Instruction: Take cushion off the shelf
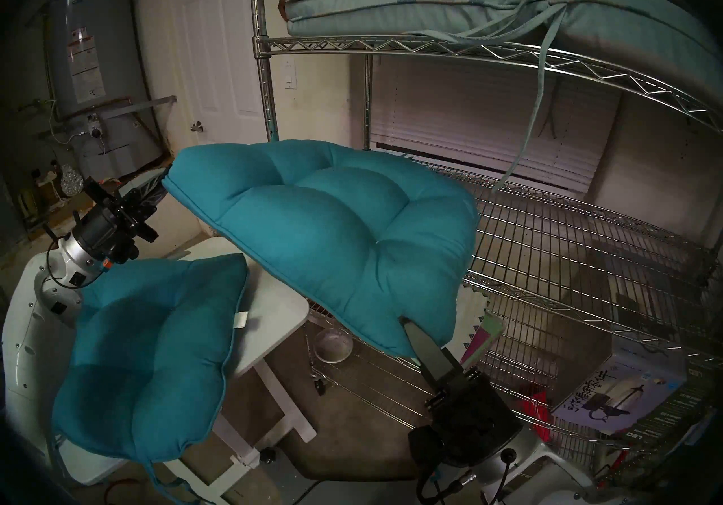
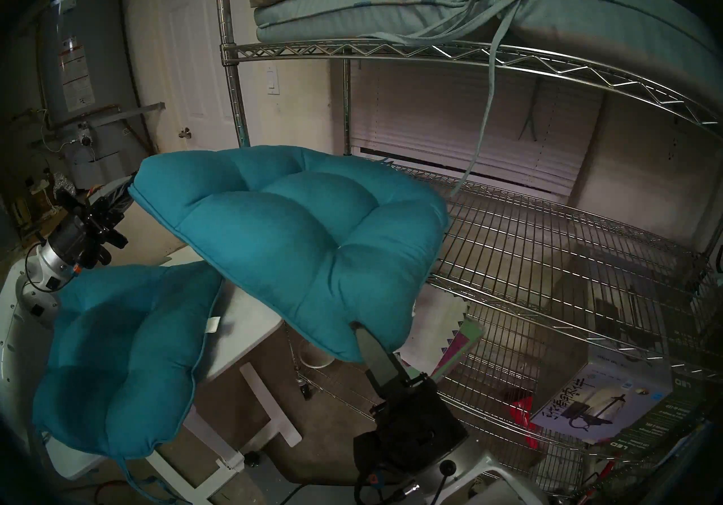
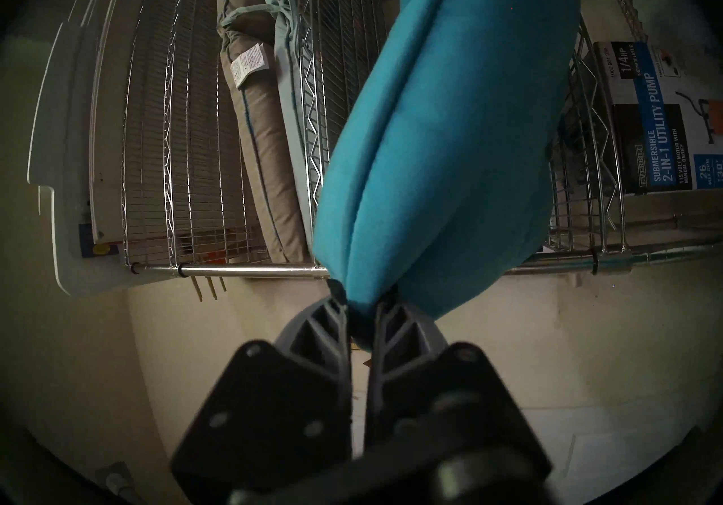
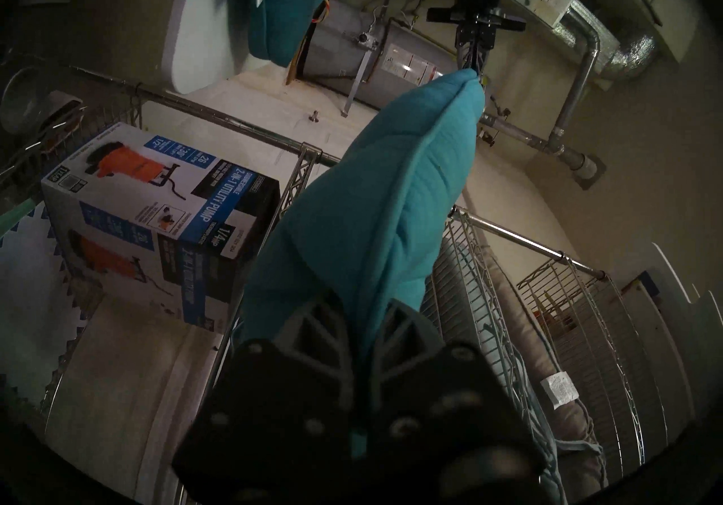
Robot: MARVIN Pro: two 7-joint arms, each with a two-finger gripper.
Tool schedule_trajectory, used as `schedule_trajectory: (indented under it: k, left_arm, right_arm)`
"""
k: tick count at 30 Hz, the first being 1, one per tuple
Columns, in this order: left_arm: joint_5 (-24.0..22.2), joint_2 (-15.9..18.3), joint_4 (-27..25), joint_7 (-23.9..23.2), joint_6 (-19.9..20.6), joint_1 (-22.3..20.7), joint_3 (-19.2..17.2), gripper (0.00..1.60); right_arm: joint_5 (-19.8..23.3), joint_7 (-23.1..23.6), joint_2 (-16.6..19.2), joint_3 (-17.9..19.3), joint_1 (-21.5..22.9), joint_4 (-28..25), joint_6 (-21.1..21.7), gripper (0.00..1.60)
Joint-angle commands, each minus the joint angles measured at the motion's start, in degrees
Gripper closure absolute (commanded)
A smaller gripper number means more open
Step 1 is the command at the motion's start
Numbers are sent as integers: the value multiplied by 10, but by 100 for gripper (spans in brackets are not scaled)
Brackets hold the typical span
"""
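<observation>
A teal tufted cushion [image 1: 332, 226] [image 2: 293, 238] is held in the air between my two grippers, tilted. It is in front of the left end of the chrome wire shelf [image 1: 587, 242] [image 2: 547, 238], and its right edge still overlaps the middle tier. My left gripper [image 1: 162, 179] [image 2: 129, 189] is shut on its far left corner, as the left wrist view [image 3: 360, 304] shows. My right gripper [image 1: 403, 322] [image 2: 356, 326] is shut on its near edge, as the right wrist view [image 4: 362, 320] shows. I cannot tell whether the cushion touches the tier.
A second teal cushion [image 1: 148, 355] lies on the small white table [image 1: 274, 316] at the lower left. Pale cushions [image 1: 391, 3] are stacked on the upper tier, with ties hanging down. Boxes [image 1: 626, 394] and a bowl [image 1: 332, 344] sit on lower tiers. A water heater [image 1: 98, 62] and a door [image 1: 219, 42] are behind.
</observation>
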Motion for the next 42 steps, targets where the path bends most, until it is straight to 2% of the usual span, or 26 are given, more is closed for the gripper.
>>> schedule_trajectory:
  k: [1,9,17,21,22,34,42]
  left_arm:
    - [-32,4,-8,31,2,14,-67,160]
    - [-34,-20,-45,31,2,65,-108,160]
    - [-19,-69,-117,20,21,90,-127,160]
    - [-19,-81,-134,21,21,100,-142,160]
    - [-19,-94,-152,16,26,118,-158,160]
    - [-28,-123,-171,-10,30,160,-221,160]
    - [-43,-122,-174,-21,33,171,-230,160]
  right_arm:
    - [3,-5,-1,-1,21,-12,-16,160]
    - [15,20,-17,-1,37,-12,-34,160]
    - [42,49,30,56,47,-12,-70,160]
    - [48,51,38,68,44,-12,-76,160]
    - [57,52,38,76,41,-12,-79,160]
    - [110,41,49,116,24,-12,-88,160]
    - [134,33,54,124,24,-12,-95,160]
